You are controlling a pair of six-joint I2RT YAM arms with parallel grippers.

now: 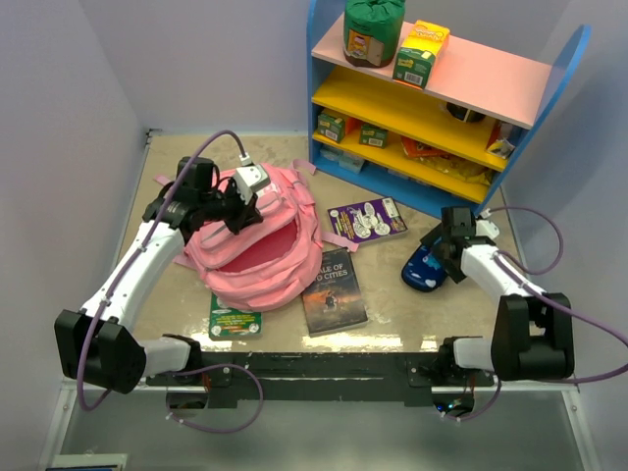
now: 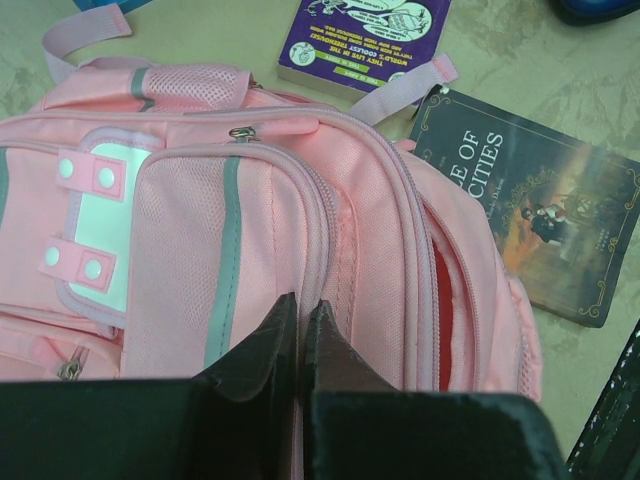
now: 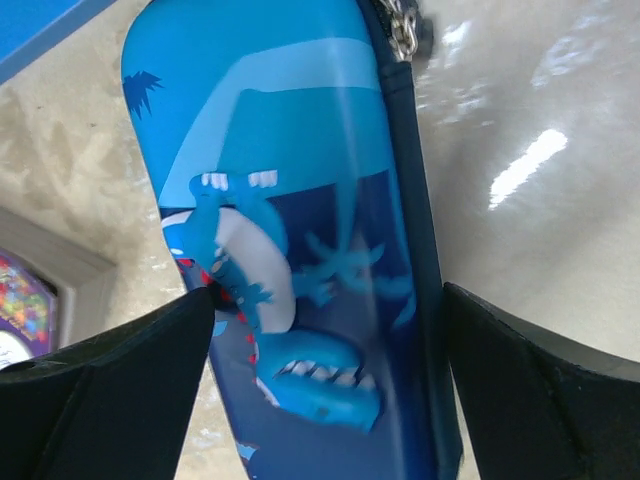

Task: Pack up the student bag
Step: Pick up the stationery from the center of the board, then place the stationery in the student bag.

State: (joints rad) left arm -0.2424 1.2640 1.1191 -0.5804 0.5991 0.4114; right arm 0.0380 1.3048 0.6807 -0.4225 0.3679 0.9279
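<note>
L claw — tight (on bag)

— Where does the top view sit?
— High behind the arm bases, angled down over the whole beige table to the blue shelf unit.
— And the left wrist?
— Close, looking past the left gripper. The soft pink fabric backpack is right at the jaws, with the dark paperback book beyond to their right. Both also show from above.
— Right wrist?
— Closest of all. The jaws of the right gripper straddle a blue cartoon-print pencil case, which the top view shares.
</note>
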